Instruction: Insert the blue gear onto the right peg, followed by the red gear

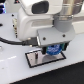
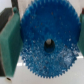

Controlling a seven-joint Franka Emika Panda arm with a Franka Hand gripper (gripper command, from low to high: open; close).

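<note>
The blue gear (image 2: 47,27) fills the wrist view, a wide bright-blue toothed disc with a dark centre hole (image 2: 48,43). My gripper (image 2: 46,44) is shut on it, with one teal finger (image 2: 10,42) on either side of its rim. In the exterior view the gripper (image 1: 53,51) holds the blue gear (image 1: 54,48) low over the grey black-edged plate (image 1: 35,60). The right peg's grey tip shows through the gear's centre hole in the wrist view. The red gear is out of view.
The white arm body (image 1: 37,22) and a black cable (image 1: 12,41) hang over the white table (image 1: 12,67). The plate lies near the table's front, slightly toward the exterior view's right.
</note>
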